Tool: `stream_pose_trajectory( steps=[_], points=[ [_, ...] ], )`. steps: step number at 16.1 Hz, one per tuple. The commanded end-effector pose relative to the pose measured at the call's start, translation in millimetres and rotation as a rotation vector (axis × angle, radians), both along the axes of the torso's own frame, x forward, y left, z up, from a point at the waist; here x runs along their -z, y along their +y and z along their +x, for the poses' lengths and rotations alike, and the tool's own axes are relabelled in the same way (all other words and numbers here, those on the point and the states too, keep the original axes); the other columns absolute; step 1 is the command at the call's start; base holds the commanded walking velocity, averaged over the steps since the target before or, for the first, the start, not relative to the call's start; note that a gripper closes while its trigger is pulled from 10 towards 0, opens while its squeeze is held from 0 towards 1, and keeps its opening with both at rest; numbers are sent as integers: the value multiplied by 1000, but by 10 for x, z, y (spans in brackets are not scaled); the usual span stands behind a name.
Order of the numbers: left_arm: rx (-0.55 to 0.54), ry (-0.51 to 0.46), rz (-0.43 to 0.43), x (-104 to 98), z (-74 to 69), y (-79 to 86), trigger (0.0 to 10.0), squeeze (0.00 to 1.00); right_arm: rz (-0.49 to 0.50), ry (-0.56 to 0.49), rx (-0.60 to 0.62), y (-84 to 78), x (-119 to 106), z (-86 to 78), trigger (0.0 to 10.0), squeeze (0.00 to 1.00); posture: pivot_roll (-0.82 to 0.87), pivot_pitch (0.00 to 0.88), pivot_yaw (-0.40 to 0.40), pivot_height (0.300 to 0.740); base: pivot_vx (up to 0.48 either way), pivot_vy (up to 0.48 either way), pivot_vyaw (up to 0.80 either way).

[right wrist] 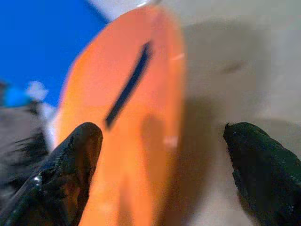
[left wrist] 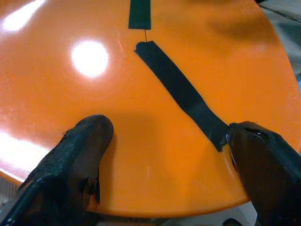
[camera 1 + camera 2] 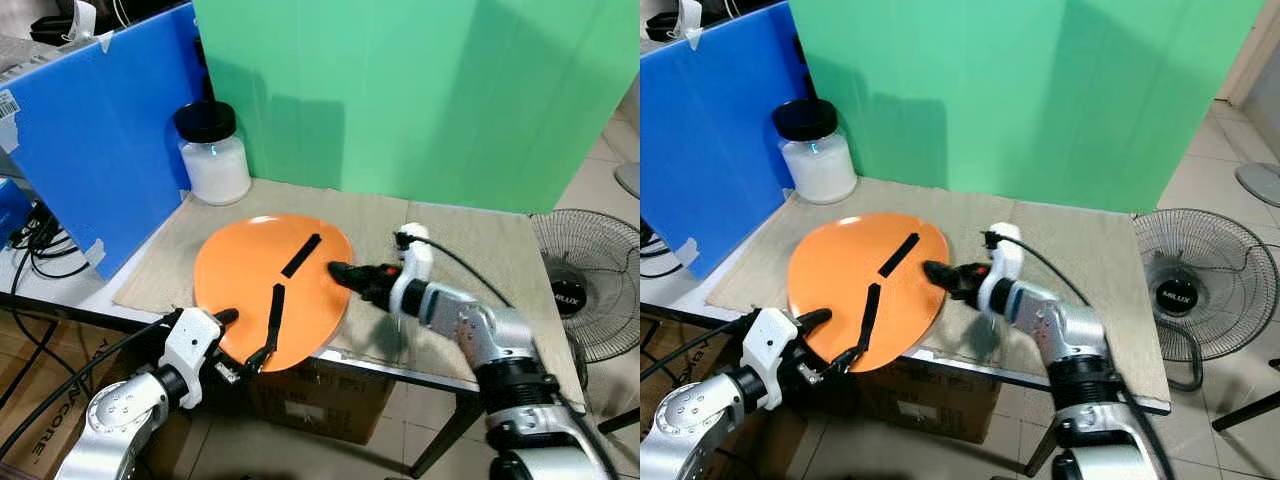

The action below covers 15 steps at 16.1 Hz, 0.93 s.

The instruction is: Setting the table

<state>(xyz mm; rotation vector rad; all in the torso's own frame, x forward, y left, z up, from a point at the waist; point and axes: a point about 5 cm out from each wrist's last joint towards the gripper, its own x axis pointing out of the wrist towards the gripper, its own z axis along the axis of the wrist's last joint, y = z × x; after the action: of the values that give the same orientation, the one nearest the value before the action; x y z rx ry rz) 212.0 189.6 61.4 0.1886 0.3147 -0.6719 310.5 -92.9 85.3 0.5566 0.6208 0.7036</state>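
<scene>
An orange plate (image 3: 265, 285) with two strips of black tape (image 3: 300, 256) across its face lies on a beige cloth (image 3: 470, 250) covering the table (image 3: 60, 290), its near edge hanging out past the table's front rim. The left pincer (image 3: 243, 343) sits at that overhanging near edge with its two black fingers (image 2: 80, 155) spread wide, one on each side of the lower tape strip; they lie over the plate's surface, and whether they press on it cannot be told. The right pincer (image 3: 340, 270) reaches in from the right with its tips at the plate's right rim; in the right wrist view its fingers (image 1: 70, 169) stand well apart, one over the plate and one over the cloth, gripping nothing. Behind the plate, near the blue board (image 3: 100, 140), stands a white jar (image 3: 215, 160) with a black lid (image 3: 205, 120). A green screen (image 3: 420, 90) backs the table, and a floor fan (image 3: 585, 280) stands to the right
</scene>
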Motion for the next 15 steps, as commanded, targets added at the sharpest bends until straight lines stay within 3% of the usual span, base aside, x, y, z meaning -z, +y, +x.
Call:
stream_pose_trajectory(
  steps=[1,4,5,6,7,9,10,15],
  points=[
    [17,56,28,101,-58,13,10000,0,50,1,-15,12,-44,5,10000,0,-63,0,16,740,0,0,0],
    [35,62,29,119,-62,1,10000,0,139,24,-108,129,-20,-87,10000,0,-62,4,16,740,0,0,0],
    [39,62,30,122,-63,2,10000,0,163,42,-143,176,18,-129,7529,0,-62,5,16,740,0,0,0],
    [40,62,30,123,-63,2,10000,0,167,49,-151,188,34,-140,7529,0,-62,5,16,740,0,0,0],
    [42,62,30,123,-59,3,10000,0,156,66,-157,208,98,-161,4706,0,-62,6,16,740,0,0,0],
    [45,59,31,118,-51,5,10000,0,154,96,-151,229,194,-183,784,0,-60,8,15,740,0,0,0],
    [48,54,32,110,-39,8,10000,0,188,128,-130,247,240,-192,0,0,-58,10,14,740,0,0,0],
    [53,40,39,97,-16,21,10000,0,371,215,-52,281,253,-179,0,0,-59,10,13,740,0,0,0]
  ],
)
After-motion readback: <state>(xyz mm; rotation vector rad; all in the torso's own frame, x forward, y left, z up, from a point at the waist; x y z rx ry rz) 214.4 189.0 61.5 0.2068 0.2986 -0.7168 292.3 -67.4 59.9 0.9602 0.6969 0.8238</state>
